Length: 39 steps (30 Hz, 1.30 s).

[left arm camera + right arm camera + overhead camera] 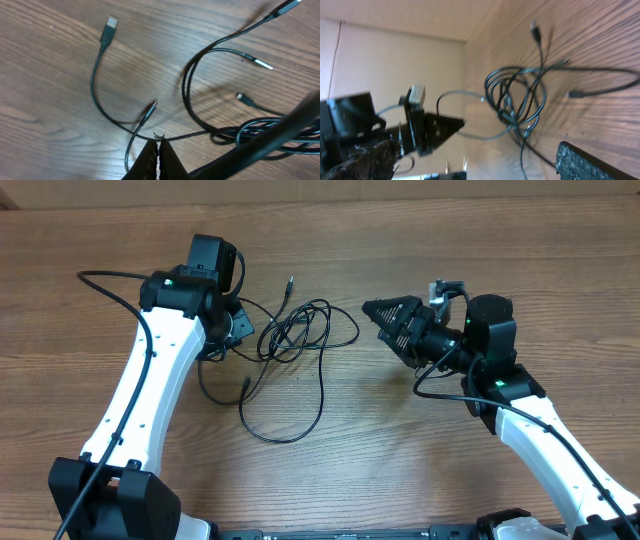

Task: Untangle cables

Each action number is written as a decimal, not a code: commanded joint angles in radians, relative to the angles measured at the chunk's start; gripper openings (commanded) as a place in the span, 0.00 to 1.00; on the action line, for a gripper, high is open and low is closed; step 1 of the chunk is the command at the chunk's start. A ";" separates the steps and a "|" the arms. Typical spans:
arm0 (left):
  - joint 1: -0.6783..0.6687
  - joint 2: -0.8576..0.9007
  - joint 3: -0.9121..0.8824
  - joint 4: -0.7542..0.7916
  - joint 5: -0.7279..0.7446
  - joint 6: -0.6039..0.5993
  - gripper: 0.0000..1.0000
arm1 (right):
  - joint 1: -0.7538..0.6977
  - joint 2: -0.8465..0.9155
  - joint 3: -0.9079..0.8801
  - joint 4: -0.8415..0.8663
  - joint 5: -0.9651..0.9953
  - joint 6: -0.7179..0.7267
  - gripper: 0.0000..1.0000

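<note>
Loose tangle of thin black plug-ended cables [300,330] on brown wood-grain tabletop [400,440]. Left end effector [159,145] clenched on one strand; right end effector [375,320] released, empty, beside tangle.

In the left wrist view the bottom edge cuts off all but the tips of the left gripper [159,150], and the cables [184,92] run off the right edge. A thick dark band [260,143] across the lower right is too blurred to identify. From overhead that gripper is hidden under its own wrist. The right wrist view is smeared: the tangle's strands cannot be counted, and the bottom edge cuts the right gripper [475,160] down to two finger stubs.
</note>
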 commanded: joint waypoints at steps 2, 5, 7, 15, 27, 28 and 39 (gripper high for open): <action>-0.055 0.005 0.003 0.045 0.038 -0.020 0.05 | 0.054 -0.017 0.022 0.013 -0.071 -0.006 1.00; -0.103 0.005 0.003 0.074 0.034 -0.020 0.05 | 0.100 -0.017 0.022 0.041 -0.101 0.002 1.00; -0.123 0.005 0.003 0.087 0.031 -0.020 0.05 | 0.122 -0.017 0.022 0.082 -0.117 0.029 1.00; -0.145 0.005 0.003 0.097 0.041 -0.021 0.05 | 0.152 -0.016 0.022 0.030 -0.005 0.051 1.00; -0.158 0.005 0.003 0.160 0.427 0.180 0.04 | 0.192 0.096 0.022 0.047 0.090 0.042 1.00; -0.163 0.005 0.003 0.157 0.433 0.192 0.04 | 0.192 0.105 0.022 0.050 0.093 0.042 1.00; -0.246 0.005 0.003 0.160 0.457 0.269 0.05 | 0.192 0.140 0.022 0.116 0.180 0.042 0.99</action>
